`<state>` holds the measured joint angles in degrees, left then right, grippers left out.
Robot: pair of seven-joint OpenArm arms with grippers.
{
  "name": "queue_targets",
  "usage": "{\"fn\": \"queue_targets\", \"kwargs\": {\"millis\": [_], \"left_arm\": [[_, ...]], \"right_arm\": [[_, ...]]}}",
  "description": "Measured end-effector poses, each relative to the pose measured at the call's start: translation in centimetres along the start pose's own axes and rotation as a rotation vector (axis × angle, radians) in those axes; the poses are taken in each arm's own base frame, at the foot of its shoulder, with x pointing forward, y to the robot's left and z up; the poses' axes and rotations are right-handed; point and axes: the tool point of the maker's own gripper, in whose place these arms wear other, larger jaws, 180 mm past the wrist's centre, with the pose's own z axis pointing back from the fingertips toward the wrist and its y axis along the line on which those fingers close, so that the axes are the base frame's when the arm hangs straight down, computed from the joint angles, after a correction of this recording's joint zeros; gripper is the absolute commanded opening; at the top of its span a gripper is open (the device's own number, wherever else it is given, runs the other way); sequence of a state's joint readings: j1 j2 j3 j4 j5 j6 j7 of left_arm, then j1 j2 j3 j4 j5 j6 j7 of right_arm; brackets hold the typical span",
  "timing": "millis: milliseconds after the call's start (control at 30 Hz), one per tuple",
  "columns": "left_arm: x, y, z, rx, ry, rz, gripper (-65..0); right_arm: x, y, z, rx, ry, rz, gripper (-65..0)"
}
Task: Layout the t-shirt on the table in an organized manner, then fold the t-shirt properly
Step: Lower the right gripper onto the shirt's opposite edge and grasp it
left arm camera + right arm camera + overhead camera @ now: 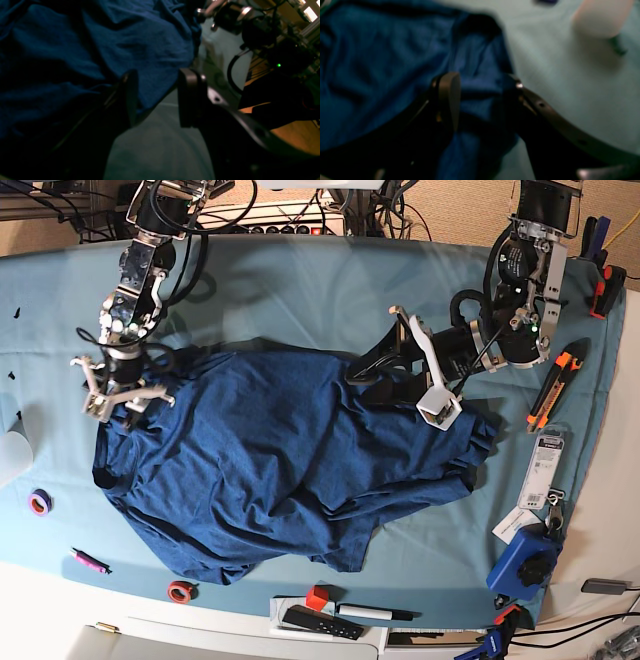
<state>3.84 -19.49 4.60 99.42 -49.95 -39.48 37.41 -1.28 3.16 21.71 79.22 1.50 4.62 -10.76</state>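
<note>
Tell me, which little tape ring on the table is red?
The tape ring by the near edge, below the t-shirt; the other ring, at the left, is purple.

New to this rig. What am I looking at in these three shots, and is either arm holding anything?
It is a two-armed robot working over a table draped in light teal cloth. The base view looks down from above; the other two come from cameras mounted on each wrist, looking past the fingers.

A crumpled dark blue t-shirt lies spread across the middle. The left hand is over the shirt's edge, jaws apart with cloth and table showing between them. The right hand is over another edge, jaws also apart with fabric between; that view is blurry. Neither looks closed on the shirt.

Small items line the edges: tape rolls, a utility knife and a marker.
</note>
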Motion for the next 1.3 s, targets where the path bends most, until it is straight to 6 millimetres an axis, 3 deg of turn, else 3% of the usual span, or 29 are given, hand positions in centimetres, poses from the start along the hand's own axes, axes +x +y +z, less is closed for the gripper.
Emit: {"fn": "queue_targets", "kwargs": {"millis": [67, 100, 233, 267, 467, 867, 1233, 1300], "left_arm": [[0.0, 0.0, 0.0, 0.001, 0.001, -0.001, -38.4], [0.0, 0.0, 0.0, 0.000, 0.000, 0.000, -38.4], [0.0, 0.0, 0.0, 0.001, 0.001, -0.001, -38.4], [0.0, 0.0, 0.0, 0.001, 0.001, -0.001, -38.4], [-0.1, 0.1, 0.0, 0.006, 0.009, -0.008, -38.4], [-0.3, 0.2, 0.0, 0.013, 0.019, -0.015, -38.4], [-0.3, 0.2, 0.0, 0.012, 0.018, -0.015, -38.4], [-0.3, 0.2, 0.0, 0.012, 0.018, -0.015, -38.4]], "right_arm": [[-1.3, 0.2, 0.0, 0.015, 0.033, 0.002, -38.4], [-1.4, 0.3, 0.1, 0.018, 0.035, 0.004, -41.7], [-1.5, 0.2, 0.1, 0.016, 0.035, 0.004, -64.6], [-1.5, 0.2, 0.1, 0.016, 0.035, 0.003, -65.0], [-0.8, 0.3, 1.1, 0.044, 0.015, 0.028, -65.0], [2.9, -0.9, 6.7, 0.064, -0.097, 0.146, -65.0], [1.8, -2.1, 7.0, 0.059, -0.043, 0.192, -65.0], [1.3, -2.0, 7.0, 0.065, -0.016, 0.195, -53.9]]}}
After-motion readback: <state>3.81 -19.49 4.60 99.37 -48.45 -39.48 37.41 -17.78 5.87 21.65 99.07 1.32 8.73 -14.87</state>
